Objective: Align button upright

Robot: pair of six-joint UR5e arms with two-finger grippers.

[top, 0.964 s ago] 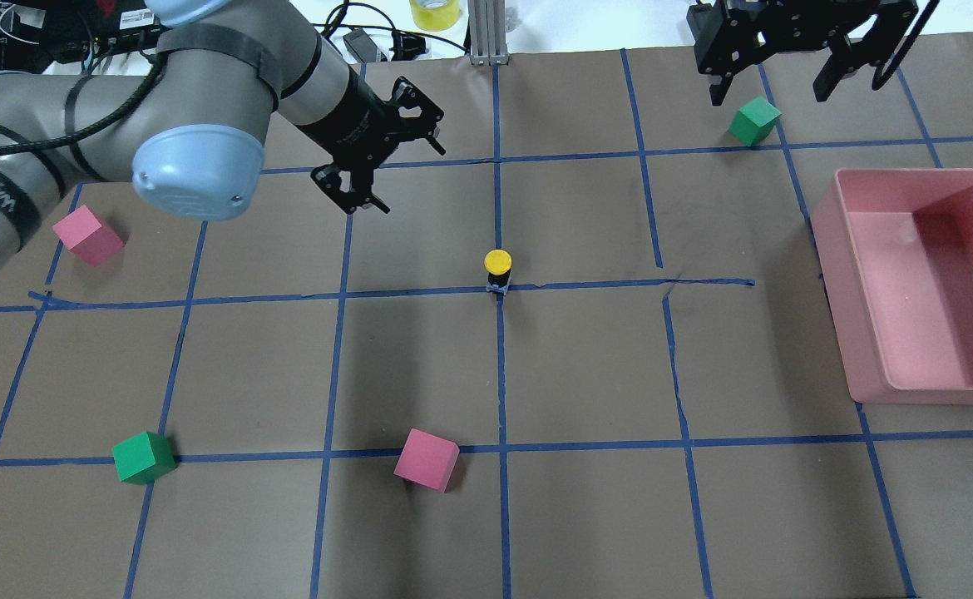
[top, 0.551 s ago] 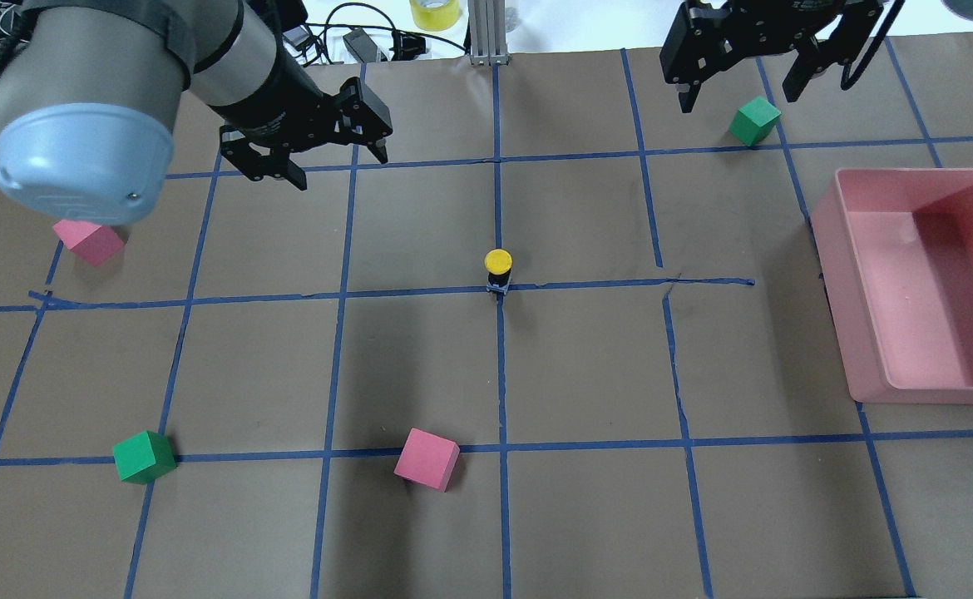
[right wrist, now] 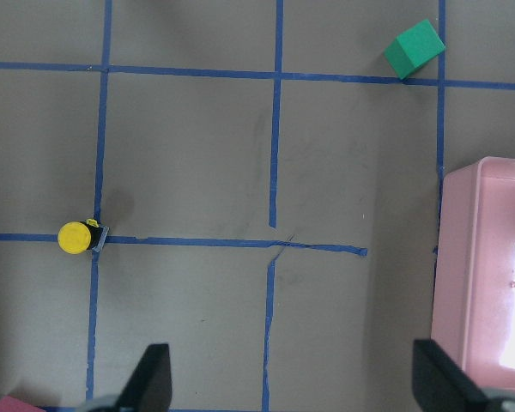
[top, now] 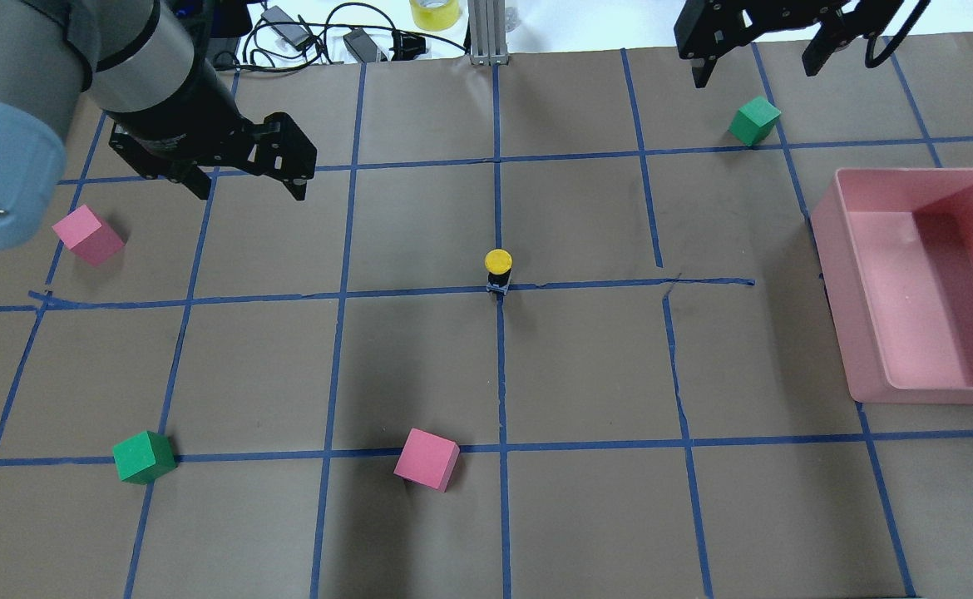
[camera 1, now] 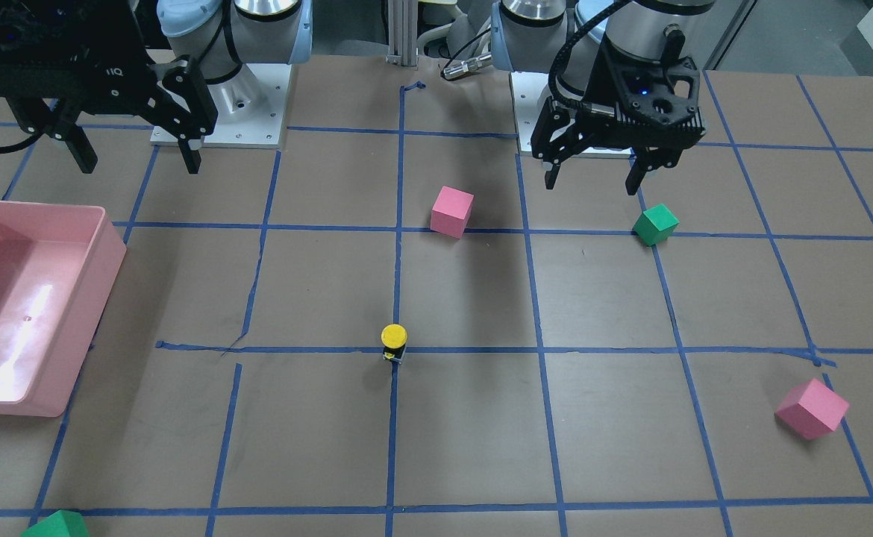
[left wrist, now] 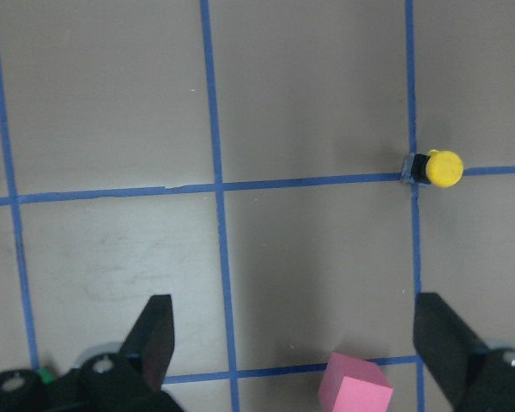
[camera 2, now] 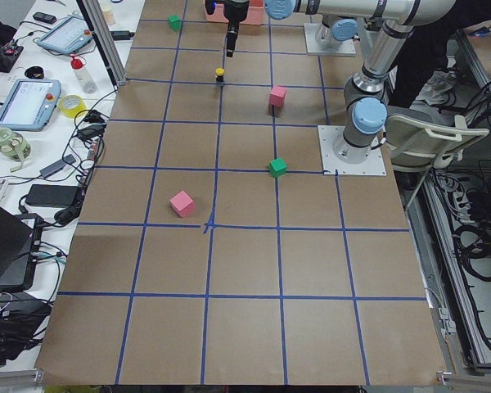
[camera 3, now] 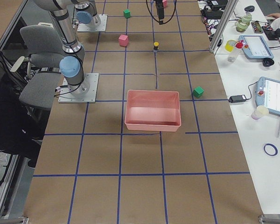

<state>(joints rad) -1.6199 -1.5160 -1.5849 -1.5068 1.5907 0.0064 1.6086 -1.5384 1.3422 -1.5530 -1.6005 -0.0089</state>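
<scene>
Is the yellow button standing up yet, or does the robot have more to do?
Done, it seems: the button stands upright where the blue tape lines cross, yellow cap on top. In hand: nothing. The left gripper and the right gripper are both open, empty and well away from it. Left to do: nothing that I can see.

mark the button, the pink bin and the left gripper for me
button point(top: 497, 260), overhead view, on its yellow cap.
pink bin point(top: 935, 394), overhead view, on the wall nearest the robot.
left gripper point(top: 250, 193), overhead view, midway between its open fingertips.
</scene>
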